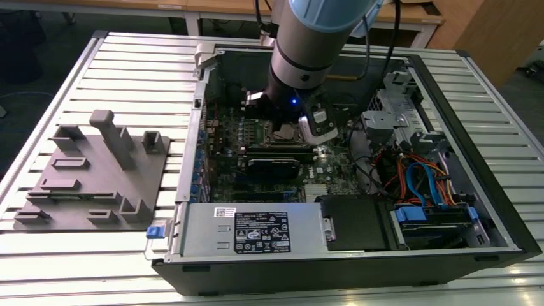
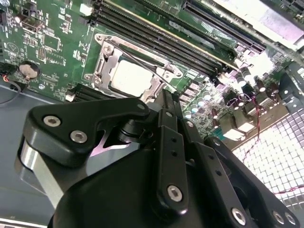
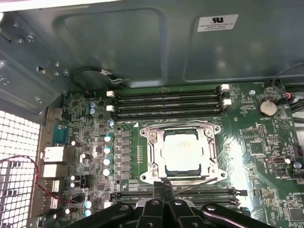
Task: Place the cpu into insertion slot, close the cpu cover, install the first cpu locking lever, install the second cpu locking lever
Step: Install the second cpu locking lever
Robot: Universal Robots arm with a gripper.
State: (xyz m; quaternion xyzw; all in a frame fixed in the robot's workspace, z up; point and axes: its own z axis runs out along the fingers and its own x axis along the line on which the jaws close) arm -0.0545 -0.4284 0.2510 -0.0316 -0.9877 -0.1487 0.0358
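Observation:
The cpu (image 3: 180,151) (image 2: 129,78), a square chip with a pale metal top, lies flat in the insertion slot on the green board. The slot itself is hidden beneath it. The cpu cover (image 3: 154,159) (image 2: 105,61), a metal frame with a square window, lies down around the chip. One thin wire locking lever (image 3: 202,182) (image 2: 142,59) runs along the frame's edge. My gripper (image 3: 164,187) (image 2: 166,97) (image 1: 285,126) hovers just beside that edge, its black fingers pressed together. I see nothing between them.
Long black memory slots (image 3: 166,102) flank the socket on two sides. The grey case wall (image 3: 118,42) and the rear grille (image 3: 19,156) stand close by. In the exterior view, a power supply (image 1: 251,233), coloured cables (image 1: 416,178) and a grey fixture (image 1: 93,178) on the slatted table.

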